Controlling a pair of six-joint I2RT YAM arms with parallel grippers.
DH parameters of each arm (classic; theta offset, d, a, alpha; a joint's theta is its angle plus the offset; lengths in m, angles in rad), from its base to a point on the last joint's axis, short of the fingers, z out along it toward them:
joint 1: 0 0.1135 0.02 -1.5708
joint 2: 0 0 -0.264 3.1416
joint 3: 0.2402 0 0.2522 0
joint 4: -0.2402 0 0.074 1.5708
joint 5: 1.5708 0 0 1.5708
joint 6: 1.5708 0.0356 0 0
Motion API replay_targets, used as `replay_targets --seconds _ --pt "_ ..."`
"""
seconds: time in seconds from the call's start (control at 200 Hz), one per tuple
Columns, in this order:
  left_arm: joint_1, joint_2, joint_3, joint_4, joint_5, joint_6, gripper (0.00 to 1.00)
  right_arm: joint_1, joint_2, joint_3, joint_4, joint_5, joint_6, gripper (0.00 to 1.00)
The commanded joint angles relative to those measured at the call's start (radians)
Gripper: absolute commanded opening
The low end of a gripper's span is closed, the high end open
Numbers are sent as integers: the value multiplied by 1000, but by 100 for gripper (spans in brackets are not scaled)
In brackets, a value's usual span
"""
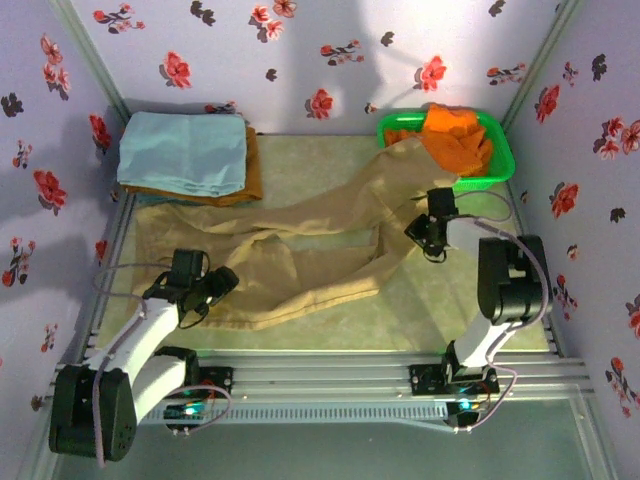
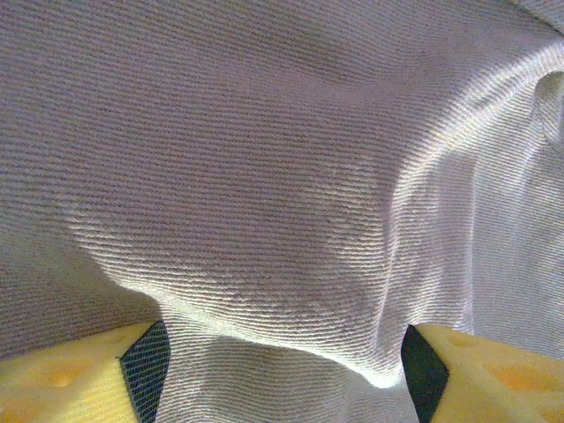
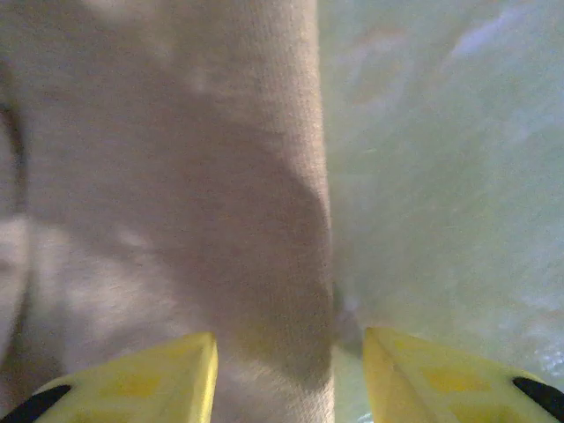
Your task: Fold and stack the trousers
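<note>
Tan trousers [image 1: 300,260] sprawl over the worktop [image 1: 450,310] from the green basket [image 1: 500,150], one leg on its rim; the open left end effector [image 2: 282,361] and closing right end effector [image 3: 291,370], astride cloth, may pinch one layer or tug the basket over.

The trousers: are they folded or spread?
Spread, not folded: the trousers lie stretched across the table, one end reaching the green basket.

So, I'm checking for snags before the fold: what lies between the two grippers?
The tan trousers: in the top view their cloth runs from the left gripper across to the right gripper, with nothing else on that stretch.
</note>
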Motion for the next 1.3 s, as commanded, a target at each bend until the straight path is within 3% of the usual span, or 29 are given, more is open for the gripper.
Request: replay_targets --seconds 0.0,0.145,0.46,0.77,0.875,1.04,1.075,1.15,1.295 --pt "-1 -24 31 -10 -11 32 74 5 9 -12 18 38 43 39" --pt "4 -42 29 -12 -9 35 74 3 9 -8 22 41 26 0" --pt "8 -113 81 -76 2 57 73 11 -365 -73 -131 152 -67 0" --pt "9 -162 118 -124 35 69 73 22 -865 -129 -484 232 -144 0" --pt "9 -166 121 -123 44 72 73 23 -853 -79 -525 191 -175 0" --pt "8 -162 117 -116 53 77 73 27 -636 -7 -470 96 -222 0" --pt "9 -163 116 -115 54 79 73 26 -588 14 -452 97 -229 9" --pt "10 -159 110 -111 53 83 73 26 -492 82 -448 135 -243 47" --pt "10 -143 101 -93 57 80 74 19 -451 159 -512 259 -238 61"
